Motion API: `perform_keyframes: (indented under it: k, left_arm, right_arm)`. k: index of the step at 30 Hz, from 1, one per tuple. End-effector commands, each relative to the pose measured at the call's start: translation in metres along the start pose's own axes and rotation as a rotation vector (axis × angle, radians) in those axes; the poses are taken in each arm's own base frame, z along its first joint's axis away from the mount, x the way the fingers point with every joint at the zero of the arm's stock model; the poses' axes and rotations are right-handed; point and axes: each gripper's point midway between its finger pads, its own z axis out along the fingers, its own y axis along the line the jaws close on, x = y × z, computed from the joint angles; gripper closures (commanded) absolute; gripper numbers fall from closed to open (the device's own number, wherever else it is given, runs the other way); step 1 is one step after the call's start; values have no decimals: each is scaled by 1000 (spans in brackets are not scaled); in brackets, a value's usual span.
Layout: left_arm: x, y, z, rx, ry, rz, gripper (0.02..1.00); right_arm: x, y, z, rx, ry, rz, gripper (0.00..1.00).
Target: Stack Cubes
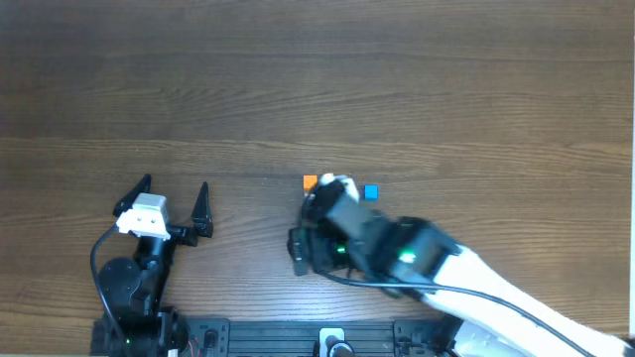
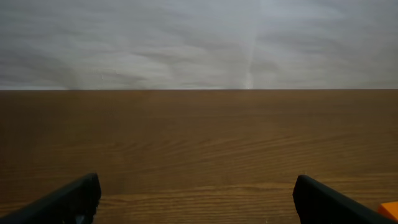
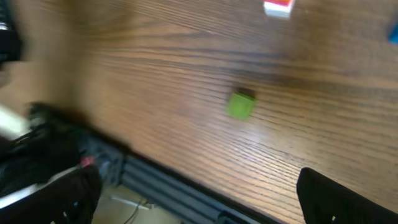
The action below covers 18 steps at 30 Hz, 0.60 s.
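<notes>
A small green cube (image 3: 240,106) lies on the wooden table, ahead of my right gripper (image 3: 199,186), which is open with nothing between its fingers. An orange cube (image 1: 310,182) and a blue cube (image 1: 371,192) sit near the table's middle, on either side of the right arm's wrist (image 1: 337,203). The blue cube (image 3: 394,32) also shows at the edge of the right wrist view. My left gripper (image 1: 174,198) stands open and empty at the near left, apart from all cubes. A corner of the orange cube (image 2: 390,210) shows beside its finger.
The wooden table (image 1: 317,89) stretches bare across the far half. A black rail with the arm bases (image 1: 258,337) runs along the near edge, and it also shows close to the green cube as the rail (image 3: 161,180).
</notes>
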Motion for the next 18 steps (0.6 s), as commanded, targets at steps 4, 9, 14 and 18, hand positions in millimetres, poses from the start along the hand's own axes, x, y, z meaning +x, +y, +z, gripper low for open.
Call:
perform_keyframes:
  k: [4, 9, 14, 18]
  left_arm:
    - [1, -2, 0, 13, -1, 15, 18]
    - [1, -2, 0, 13, -1, 15, 20]
    - [1, -2, 0, 13, -1, 15, 18]
    - [1, -2, 0, 13, -1, 15, 18]
  right_arm:
    - [4, -7, 51, 185, 25, 103, 7]
    - [7, -23, 77, 295, 47, 147, 7]
    - [14, -27, 94, 336, 75, 163, 12]
    - [15, -22, 107, 333, 74, 145, 9]
